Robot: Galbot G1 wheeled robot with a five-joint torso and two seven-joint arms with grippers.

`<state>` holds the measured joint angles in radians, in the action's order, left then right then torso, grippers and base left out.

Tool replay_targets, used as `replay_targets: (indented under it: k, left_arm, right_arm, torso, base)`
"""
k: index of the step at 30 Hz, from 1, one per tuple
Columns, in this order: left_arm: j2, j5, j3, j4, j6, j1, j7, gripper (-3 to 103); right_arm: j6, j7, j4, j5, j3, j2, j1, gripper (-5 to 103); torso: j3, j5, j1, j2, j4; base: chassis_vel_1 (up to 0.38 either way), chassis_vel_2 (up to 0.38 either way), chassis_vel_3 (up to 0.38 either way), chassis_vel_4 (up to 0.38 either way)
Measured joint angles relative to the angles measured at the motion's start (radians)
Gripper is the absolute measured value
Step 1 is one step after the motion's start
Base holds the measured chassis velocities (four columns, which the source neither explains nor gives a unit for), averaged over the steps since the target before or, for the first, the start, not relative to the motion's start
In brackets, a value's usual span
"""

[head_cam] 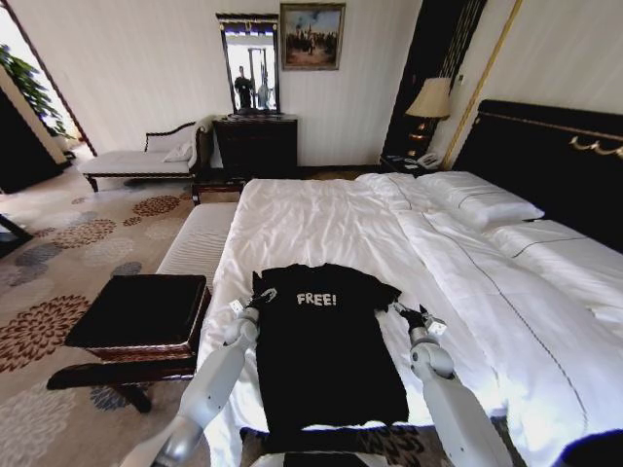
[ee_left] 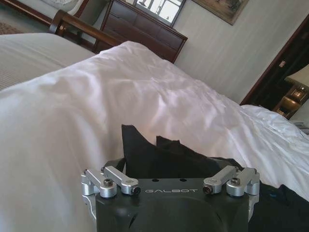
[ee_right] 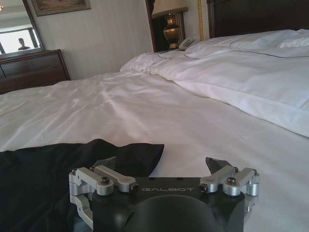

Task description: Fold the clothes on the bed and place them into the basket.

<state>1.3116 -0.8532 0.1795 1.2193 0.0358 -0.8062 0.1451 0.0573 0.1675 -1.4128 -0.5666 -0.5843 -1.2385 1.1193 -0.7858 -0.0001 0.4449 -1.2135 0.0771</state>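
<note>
The clothes, one black T-shirt [head_cam: 326,350] with white "FREE!" lettering, lie spread flat near the foot of the bed [head_cam: 331,219]. My left gripper [head_cam: 261,295] rests at the shirt's left sleeve. In the left wrist view that sleeve [ee_left: 145,152] bunches up in peaks in front of the left gripper [ee_left: 169,166], whose linkages stand spread. My right gripper [head_cam: 404,311] sits at the right sleeve. In the right wrist view the right gripper [ee_right: 161,164] is open, one fingertip [ee_right: 107,163] at the sleeve's edge [ee_right: 130,152]. The basket [head_cam: 136,313] stands left of the bed.
A pale striped bench [head_cam: 198,243] stands against the bed's left side beyond the basket. Pillows [head_cam: 482,199] and a dark headboard [head_cam: 545,156] lie on the right. A dresser with mirror [head_cam: 255,144] and a chaise [head_cam: 136,161] line the far wall.
</note>
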Motion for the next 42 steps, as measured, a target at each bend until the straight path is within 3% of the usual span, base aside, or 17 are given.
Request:
replay_targets:
  k: [15,18,20,23,24,28,29,34,35,37,40,42]
  left_arm:
    - [-0.039,0.019,0.013,0.027,0.001,-0.045,0.015,94]
    - [-0.029,0.019,0.013,-0.009,0.001,-0.015,0.011,80]
    - [-0.023,0.008,0.013,-0.019,0.005,-0.003,0.009,80]
    - [-0.005,-0.010,0.005,-0.048,0.018,0.025,-0.002,64]
    - [-0.005,-0.010,0.005,-0.048,0.018,0.025,-0.002,64]
    - [0.027,-0.006,0.006,-0.111,0.020,0.057,-0.004,47]
    - [0.027,-0.006,0.006,-0.111,0.020,0.057,-0.004,47]
    - [0.012,-0.006,0.017,-0.098,0.019,0.048,0.003,26]
    - [0.007,-0.003,0.017,-0.097,0.020,0.045,0.002,20]
    - [0.007,0.007,0.016,-0.105,0.020,0.046,-0.001,20]
    - [0.021,0.044,0.014,-0.128,0.013,0.056,-0.006,4]
    - [0.027,0.063,0.007,-0.128,0.011,0.059,-0.006,0]
  right_arm:
    - [-0.005,-0.001,0.013,0.011,0.008,-0.014,-0.003,100]
    - [-0.006,-0.001,0.011,0.011,0.009,-0.017,-0.002,100]
    - [-0.006,-0.002,0.008,0.011,0.009,-0.018,-0.001,100]
    - [-0.006,-0.002,0.003,0.010,0.007,-0.017,0.005,100]
    - [-0.006,-0.002,0.003,0.010,0.007,-0.017,0.005,100]
    - [-0.007,-0.001,0.001,0.007,-0.005,-0.010,0.016,100]
    - [-0.007,-0.001,0.001,0.007,-0.005,-0.010,0.016,100]
    - [-0.007,-0.001,-0.002,0.005,-0.018,-0.007,0.029,100]
    - [-0.007,-0.001,-0.001,0.004,-0.020,-0.008,0.029,100]
    - [-0.007,-0.001,0.001,0.002,-0.020,-0.009,0.029,100]
    - [-0.006,0.000,0.002,0.001,-0.011,-0.014,0.020,100]
    - [-0.006,0.002,0.002,0.000,-0.006,-0.017,0.014,100]
  torso:
    - [0.000,0.0002,0.000,0.000,-0.0001]
    - [0.000,0.0002,0.000,0.000,0.0000]
    - [0.000,0.0002,0.000,0.000,0.0001]
    - [0.000,0.0002,0.000,0.000,0.0002]
    - [0.000,0.0002,0.000,0.000,0.0002]
    - [0.000,0.0001,0.000,0.000,0.0001]
    - [0.000,0.0001,0.000,0.000,0.0001]
    - [0.000,0.0003,0.000,0.000,0.0003]
    - [0.000,0.0003,0.000,0.000,0.0000]
    - [0.000,0.0003,0.000,0.000,-0.0001]
    - [0.000,-0.0001,0.000,0.000,0.0001]
    - [0.000,0.0003,0.000,0.000,0.0000]
  base:
    - [0.000,0.000,0.000,0.000]
    - [0.000,0.000,0.000,0.000]
    - [0.000,0.000,0.000,0.000]
    - [0.000,0.000,0.000,0.000]
    - [0.000,0.000,0.000,0.000]
    - [0.000,0.000,0.000,0.000]
    - [0.000,0.000,0.000,0.000]
    - [0.000,0.000,0.000,0.000]
    - [0.000,0.000,0.000,0.000]
    - [0.000,0.000,0.000,0.000]
    - [0.000,0.000,0.000,0.000]
    - [0.000,0.000,0.000,0.000]
